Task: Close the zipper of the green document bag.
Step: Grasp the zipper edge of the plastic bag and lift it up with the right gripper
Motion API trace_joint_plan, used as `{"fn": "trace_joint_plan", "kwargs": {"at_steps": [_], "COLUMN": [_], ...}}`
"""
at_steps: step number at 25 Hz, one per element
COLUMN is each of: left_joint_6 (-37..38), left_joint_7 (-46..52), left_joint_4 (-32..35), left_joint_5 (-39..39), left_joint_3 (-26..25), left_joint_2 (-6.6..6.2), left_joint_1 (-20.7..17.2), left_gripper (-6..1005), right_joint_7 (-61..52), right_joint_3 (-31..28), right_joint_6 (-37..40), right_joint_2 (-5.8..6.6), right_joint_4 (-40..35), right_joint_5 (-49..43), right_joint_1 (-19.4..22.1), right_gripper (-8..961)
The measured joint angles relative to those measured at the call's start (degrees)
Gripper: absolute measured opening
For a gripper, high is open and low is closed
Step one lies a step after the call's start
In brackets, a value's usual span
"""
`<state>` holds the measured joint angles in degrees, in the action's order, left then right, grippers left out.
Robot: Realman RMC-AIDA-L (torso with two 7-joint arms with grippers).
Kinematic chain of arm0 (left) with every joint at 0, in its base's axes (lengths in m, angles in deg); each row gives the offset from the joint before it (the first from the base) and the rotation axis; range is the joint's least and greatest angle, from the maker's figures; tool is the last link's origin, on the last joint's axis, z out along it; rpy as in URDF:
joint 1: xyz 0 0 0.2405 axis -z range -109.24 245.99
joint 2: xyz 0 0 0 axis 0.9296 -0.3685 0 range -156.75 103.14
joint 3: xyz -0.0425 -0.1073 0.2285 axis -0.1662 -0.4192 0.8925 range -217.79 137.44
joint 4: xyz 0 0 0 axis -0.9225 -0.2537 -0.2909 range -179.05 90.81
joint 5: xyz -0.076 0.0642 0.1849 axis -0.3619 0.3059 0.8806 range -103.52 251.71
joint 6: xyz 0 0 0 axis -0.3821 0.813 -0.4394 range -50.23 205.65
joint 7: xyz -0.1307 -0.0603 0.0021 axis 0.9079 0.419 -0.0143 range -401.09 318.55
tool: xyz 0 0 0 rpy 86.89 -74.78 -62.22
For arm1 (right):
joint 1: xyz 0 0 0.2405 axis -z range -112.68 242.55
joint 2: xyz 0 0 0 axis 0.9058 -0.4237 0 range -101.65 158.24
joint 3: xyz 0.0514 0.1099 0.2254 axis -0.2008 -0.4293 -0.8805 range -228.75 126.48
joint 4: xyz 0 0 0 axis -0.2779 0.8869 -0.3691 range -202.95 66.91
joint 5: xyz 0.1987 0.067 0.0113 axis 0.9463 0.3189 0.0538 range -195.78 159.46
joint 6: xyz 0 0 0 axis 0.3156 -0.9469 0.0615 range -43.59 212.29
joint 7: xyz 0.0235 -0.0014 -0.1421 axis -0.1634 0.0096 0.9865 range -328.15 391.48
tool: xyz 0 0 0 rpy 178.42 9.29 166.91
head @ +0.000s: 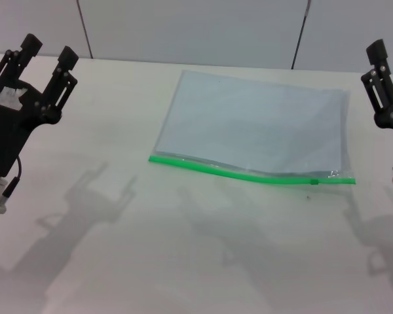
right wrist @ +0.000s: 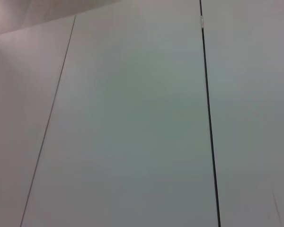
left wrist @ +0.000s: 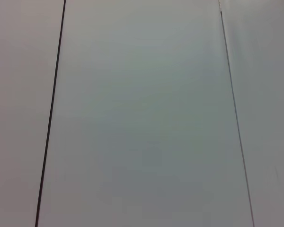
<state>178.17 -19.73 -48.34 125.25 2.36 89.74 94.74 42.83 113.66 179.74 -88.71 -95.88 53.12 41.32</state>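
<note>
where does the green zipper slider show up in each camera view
Head view: the slider sits near the right end of the zipper, on the green document bag's near edge.
Left wrist view: not in it.
Right wrist view: not in it.
Shared landmark: the dark-seamed wall panels.

Translucent, smooth plastic green document bag (head: 252, 124) — glossy zipper (head: 249, 173) — on matt table (head: 150, 248).

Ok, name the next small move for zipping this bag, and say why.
Probably bring the right gripper down toward the slider tab, which sits near the right end of the zipper on the green document bag. Both grippers are raised off the bag; the left gripper is farther away.
</note>
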Motion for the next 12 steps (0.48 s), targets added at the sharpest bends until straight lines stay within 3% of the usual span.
{"fn": "trace_joint_plan", "kwargs": {"at_steps": [12], "left_joint_6": [0.0], "left_joint_7": [0.0], "left_joint_4": [0.0], "left_joint_5": [0.0], "left_joint_3": [0.0], "left_joint_2": [0.00], "left_joint_1": [0.2], "left_gripper": [639], "right_joint_7": [2.4], "right_joint_3": [0.0], "right_joint_6": [-1.0], "right_joint_2": [0.03], "right_joint_4": [2.3], "right_joint_5": [0.0], "right_joint_1": [-0.9], "right_gripper": [742]}}
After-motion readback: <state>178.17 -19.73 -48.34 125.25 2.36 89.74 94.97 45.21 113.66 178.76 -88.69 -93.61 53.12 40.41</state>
